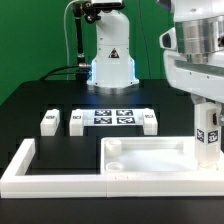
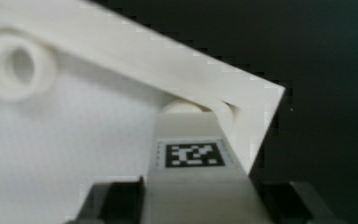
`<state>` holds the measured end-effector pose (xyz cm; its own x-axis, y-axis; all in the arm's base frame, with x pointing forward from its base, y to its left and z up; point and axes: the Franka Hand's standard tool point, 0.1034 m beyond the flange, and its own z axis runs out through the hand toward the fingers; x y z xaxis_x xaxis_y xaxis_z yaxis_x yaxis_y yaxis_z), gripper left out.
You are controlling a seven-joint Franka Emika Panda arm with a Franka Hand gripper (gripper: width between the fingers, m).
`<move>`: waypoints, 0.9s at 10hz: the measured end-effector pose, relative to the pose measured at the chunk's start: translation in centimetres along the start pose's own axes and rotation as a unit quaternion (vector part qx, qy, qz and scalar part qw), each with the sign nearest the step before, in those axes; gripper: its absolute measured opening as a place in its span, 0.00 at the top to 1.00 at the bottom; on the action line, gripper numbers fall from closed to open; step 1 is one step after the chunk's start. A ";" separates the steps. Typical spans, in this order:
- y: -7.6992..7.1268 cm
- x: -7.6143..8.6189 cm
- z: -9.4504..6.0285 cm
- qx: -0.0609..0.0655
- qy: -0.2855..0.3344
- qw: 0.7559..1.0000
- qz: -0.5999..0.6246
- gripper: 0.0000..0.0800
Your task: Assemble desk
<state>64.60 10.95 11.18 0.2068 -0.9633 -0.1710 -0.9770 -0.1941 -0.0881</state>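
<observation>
The white rimmed tabletop lies flat at the front, against the border fence. My gripper is shut on a white tagged leg and holds it upright over the tabletop's corner at the exterior view's right. In the wrist view the leg sits between my dark fingers, and its far end is at the corner of the tabletop. A round socket shows on the slab. Three more legs lie in a row behind: two on the exterior view's left, one on its right.
The marker board lies between the legs of the row. The low white border fence runs along the exterior view's left and the front. The robot base stands at the back on the black table.
</observation>
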 end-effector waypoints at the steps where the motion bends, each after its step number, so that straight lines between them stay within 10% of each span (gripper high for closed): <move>1: -0.1 -0.1 0.2 0.016 -0.014 0.996 0.083 0.64; 5: -0.2 -0.2 0.3 0.021 -0.017 0.994 0.102 0.64; 6: -0.1 -0.2 0.3 0.018 -0.011 0.999 0.047 0.32; 9: 0.2 -0.8 0.3 0.008 -0.002 0.981 -0.193 0.21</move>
<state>64.28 11.76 11.02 0.5623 -0.8173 -0.1260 -0.8243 -0.5420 -0.1633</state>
